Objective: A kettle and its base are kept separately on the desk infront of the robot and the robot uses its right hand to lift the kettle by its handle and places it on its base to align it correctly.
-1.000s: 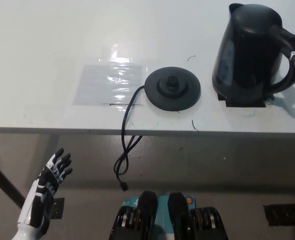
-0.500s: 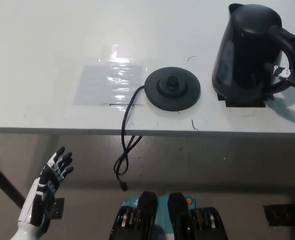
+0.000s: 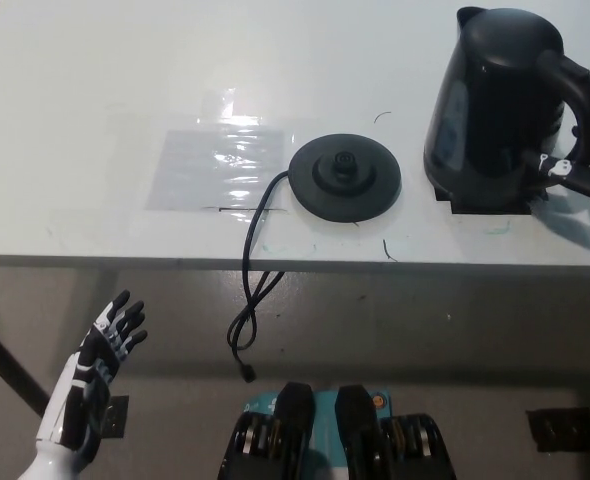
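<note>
Black kettle (image 3: 500,105) upright at the far right of the white desk (image 3: 95,120), apart from the round base (image 3: 346,178), with its handle (image 3: 581,115) turned right. Right hand (image 3: 587,160) at the handle, partly out of view at the right edge; cannot tell whether gripping. Cord (image 3: 252,275) hanging over the near edge. Left hand (image 3: 93,385) resting near left below the desk, fingers apart, holding nothing.

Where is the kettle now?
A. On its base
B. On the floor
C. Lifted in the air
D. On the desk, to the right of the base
D: the kettle stands on the desk, apart from the round base, which lies bare to its left.
</note>
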You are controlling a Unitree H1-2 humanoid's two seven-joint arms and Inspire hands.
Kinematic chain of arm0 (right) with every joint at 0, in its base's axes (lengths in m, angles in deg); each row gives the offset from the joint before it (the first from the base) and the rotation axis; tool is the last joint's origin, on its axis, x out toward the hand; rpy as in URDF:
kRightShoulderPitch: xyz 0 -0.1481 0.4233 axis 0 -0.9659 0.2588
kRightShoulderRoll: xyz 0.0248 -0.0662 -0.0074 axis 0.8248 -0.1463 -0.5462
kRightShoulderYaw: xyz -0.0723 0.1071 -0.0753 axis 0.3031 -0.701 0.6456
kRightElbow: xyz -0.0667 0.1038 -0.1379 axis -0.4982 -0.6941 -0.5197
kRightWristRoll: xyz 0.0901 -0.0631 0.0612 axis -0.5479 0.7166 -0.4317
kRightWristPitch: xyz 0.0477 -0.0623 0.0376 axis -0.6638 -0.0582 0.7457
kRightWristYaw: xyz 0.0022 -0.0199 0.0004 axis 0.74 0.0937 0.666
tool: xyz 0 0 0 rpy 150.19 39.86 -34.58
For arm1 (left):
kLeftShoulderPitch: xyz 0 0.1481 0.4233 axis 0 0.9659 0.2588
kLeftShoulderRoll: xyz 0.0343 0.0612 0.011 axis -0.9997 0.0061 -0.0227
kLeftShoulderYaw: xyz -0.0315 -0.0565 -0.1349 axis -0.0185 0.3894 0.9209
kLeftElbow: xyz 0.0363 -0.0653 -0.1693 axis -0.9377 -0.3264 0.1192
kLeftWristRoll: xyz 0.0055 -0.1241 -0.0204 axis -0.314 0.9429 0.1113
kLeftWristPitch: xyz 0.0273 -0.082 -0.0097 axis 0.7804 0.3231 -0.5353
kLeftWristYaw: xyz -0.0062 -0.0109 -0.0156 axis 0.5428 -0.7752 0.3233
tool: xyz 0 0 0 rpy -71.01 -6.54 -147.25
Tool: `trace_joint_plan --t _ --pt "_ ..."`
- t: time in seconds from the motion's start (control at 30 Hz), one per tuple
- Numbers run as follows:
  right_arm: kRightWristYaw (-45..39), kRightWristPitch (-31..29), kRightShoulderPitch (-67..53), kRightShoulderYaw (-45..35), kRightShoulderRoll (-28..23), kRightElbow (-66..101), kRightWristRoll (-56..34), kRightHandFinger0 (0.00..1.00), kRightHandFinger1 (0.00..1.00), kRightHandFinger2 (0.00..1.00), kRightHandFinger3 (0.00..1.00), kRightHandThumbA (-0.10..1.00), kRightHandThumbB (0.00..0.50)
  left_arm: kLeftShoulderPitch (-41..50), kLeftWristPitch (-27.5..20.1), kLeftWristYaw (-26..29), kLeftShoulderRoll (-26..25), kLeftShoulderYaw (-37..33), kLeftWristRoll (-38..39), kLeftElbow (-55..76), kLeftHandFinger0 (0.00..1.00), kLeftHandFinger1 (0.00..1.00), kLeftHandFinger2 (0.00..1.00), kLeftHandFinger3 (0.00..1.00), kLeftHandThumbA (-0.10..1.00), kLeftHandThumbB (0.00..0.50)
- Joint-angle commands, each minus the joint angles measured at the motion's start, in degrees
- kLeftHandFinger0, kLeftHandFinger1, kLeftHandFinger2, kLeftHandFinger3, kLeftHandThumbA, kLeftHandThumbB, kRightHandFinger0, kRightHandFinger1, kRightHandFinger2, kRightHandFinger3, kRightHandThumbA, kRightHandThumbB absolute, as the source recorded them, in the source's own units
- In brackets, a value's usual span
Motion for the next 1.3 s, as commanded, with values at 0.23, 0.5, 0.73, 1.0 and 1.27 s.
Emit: trace_joint_plan --t 0.23,0.5,0.73,1.0,1.27 --pt "12.0 -8.3 5.2 -7.6 4.2 3.1 0.7 0.00 0.05 0.26 0.28 0.29 0.098 -1.1 -0.7 -0.9 -0.6 0.3 1.4 1.1 1.00 1.00 1.00 1.00 1.00 0.159" --pt "13.7 -8.0 4.5 -9.8 5.1 7.7 0.2 0.09 0.44 0.76 0.53 0.38 0.089 -0.9 -2.2 -1.4 -1.0 0.3 1.3 0.1 1.00 1.00 1.00 1.00 1.00 0.160" --pt "14.1 -7.1 3.9 -10.2 4.2 7.1 0.2 0.06 0.41 0.74 0.63 0.41 0.124 -0.9 -1.8 -1.7 -0.9 0.4 2.3 0.3 1.00 1.00 1.00 1.00 1.00 0.131" --pt "17.7 -6.7 4.5 -11.0 5.1 8.0 1.0 0.00 0.30 0.68 0.66 -0.10 0.214 -1.0 -2.1 -1.8 -1.0 0.4 1.6 -0.1 1.00 1.00 1.00 1.00 1.00 0.104" --pt "17.3 -8.4 6.8 -10.6 5.7 8.4 -0.3 0.00 0.33 0.73 0.70 -0.10 0.143 -1.1 -3.2 -2.2 -1.0 0.5 1.6 -0.9 1.00 1.00 1.00 1.00 1.00 0.085"
